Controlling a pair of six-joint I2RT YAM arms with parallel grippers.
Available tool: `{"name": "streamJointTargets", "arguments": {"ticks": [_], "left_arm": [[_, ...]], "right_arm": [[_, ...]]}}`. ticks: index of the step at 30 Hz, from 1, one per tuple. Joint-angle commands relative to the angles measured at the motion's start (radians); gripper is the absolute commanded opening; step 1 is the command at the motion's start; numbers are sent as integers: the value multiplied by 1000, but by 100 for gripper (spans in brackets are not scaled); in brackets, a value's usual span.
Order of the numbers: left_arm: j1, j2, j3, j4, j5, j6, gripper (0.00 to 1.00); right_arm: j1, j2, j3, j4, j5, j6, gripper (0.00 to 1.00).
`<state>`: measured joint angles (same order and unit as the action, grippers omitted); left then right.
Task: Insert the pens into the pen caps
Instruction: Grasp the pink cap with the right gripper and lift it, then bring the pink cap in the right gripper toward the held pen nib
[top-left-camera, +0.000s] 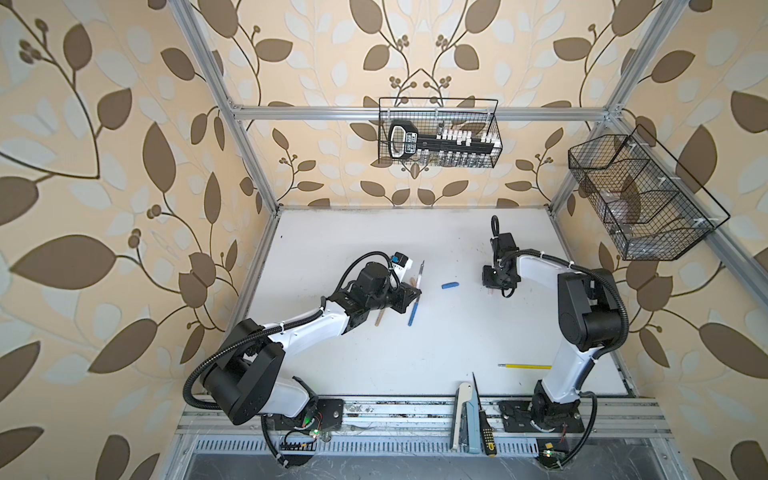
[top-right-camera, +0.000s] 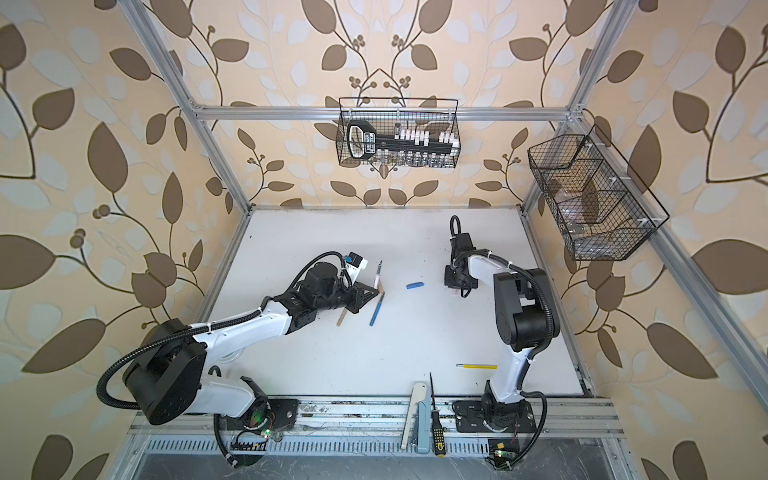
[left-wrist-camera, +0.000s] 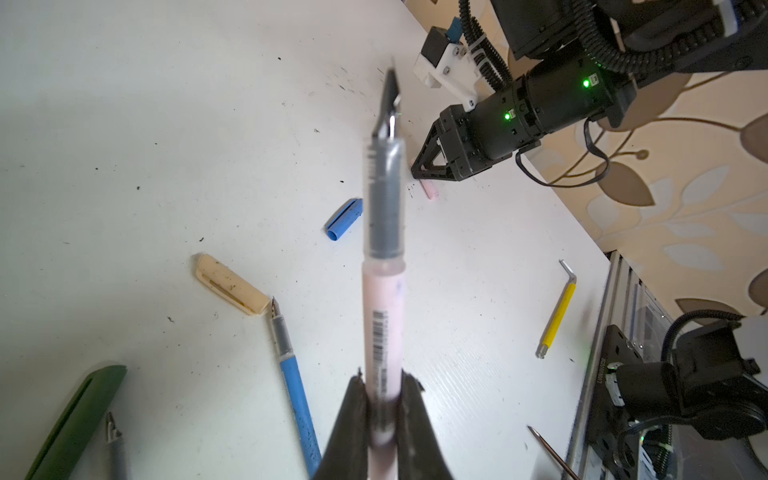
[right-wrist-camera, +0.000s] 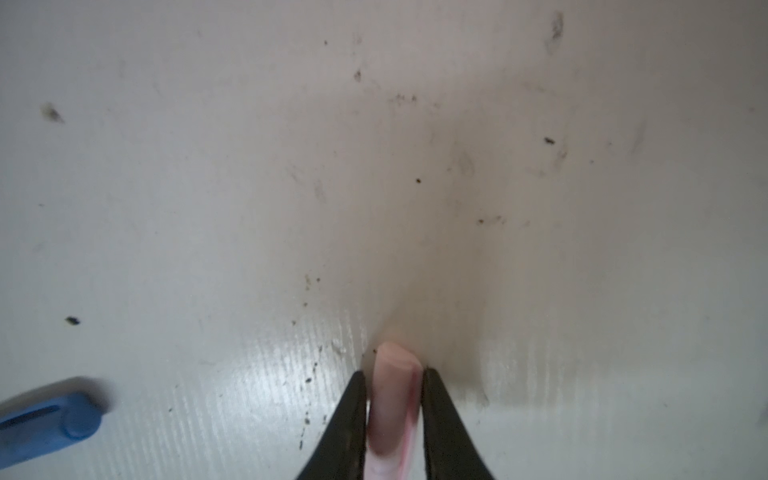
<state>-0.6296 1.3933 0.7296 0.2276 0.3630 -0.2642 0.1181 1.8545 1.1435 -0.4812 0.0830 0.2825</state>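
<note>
My left gripper (left-wrist-camera: 382, 380) is shut on the pale pink pen (left-wrist-camera: 382, 316), whose dark nib points away from the wrist; both top views show this pen (top-left-camera: 420, 274) held above the table. My right gripper (right-wrist-camera: 395, 374) is down at the table, jaws closed against both sides of the pink pen cap (right-wrist-camera: 392, 399), which lies flat. The blue cap (top-left-camera: 450, 285) lies between the arms. A blue pen (top-left-camera: 413, 311) and a tan pen (top-left-camera: 379, 318) lie by the left gripper (top-left-camera: 417, 291). The tan cap (left-wrist-camera: 232, 284) and dark green cap (left-wrist-camera: 79, 419) show in the left wrist view.
A yellow rod with a bent end (top-left-camera: 525, 366) lies near the right arm's base. A black-yellow screwdriver (top-left-camera: 484, 428) and a white tool (top-left-camera: 461, 415) rest on the front rail. Wire baskets hang on the back wall (top-left-camera: 438, 133) and the right wall (top-left-camera: 640, 199).
</note>
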Motion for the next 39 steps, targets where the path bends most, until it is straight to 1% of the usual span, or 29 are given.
{"name": "streamJointTargets", "arguments": {"ticks": [1,11,20,28,32,37,39], "left_arm": [[-10,-22,-4,15,20,11,0],[-23,7,11,18,45,10,0],[-51,19,37,-9,51,30,0],[-81,35,77,-38,44,40,0],[-91,38,120,-89,39,56,0],[-91,38,158,-121,32,76,0],[-93,38,150,-107,31,75,0]], "right_arm": [[21,28,-15,-25,-39,-9,22],[26,-32,-74,37,-48,-3,18],[24,-103,-141,111,-90,3,16],[13,-177,-197,175,-145,21,16],[7,-219,-212,187,-177,23,16],[-7,-297,-249,223,-243,38,16],[-11,-341,-276,255,-282,56,16]]}}
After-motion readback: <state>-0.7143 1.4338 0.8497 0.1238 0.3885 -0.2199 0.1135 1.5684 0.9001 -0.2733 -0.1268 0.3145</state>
